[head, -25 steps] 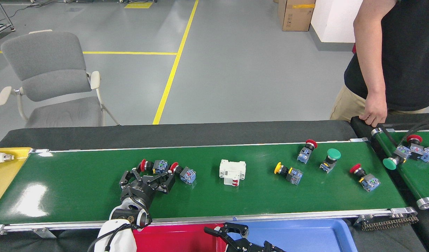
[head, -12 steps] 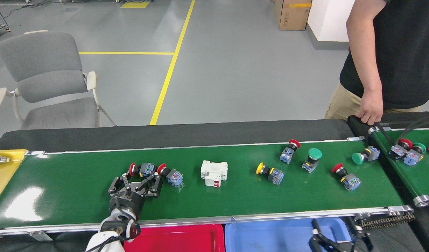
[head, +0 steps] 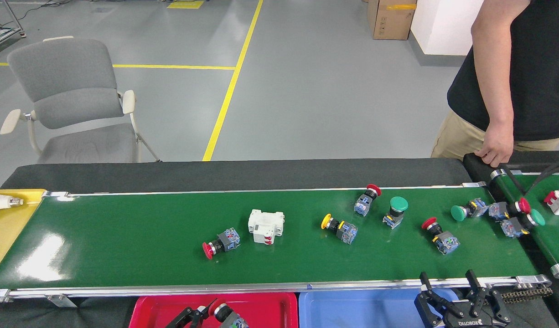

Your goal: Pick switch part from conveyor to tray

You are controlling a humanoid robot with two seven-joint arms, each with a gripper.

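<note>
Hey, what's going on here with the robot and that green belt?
A robot is sorting switch parts off the conveyor into trays. Its left tool holds a red-capped switch part over the red tray. Its right tool is open by the blue tray. More push-button switches and a white breaker lie on the belt. A person stands at the far right end, hand on the edge.

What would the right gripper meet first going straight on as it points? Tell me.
Right gripper: likely the red-capped switch part on the conveyor, if it clears the near rail; its height is unclear.
</note>
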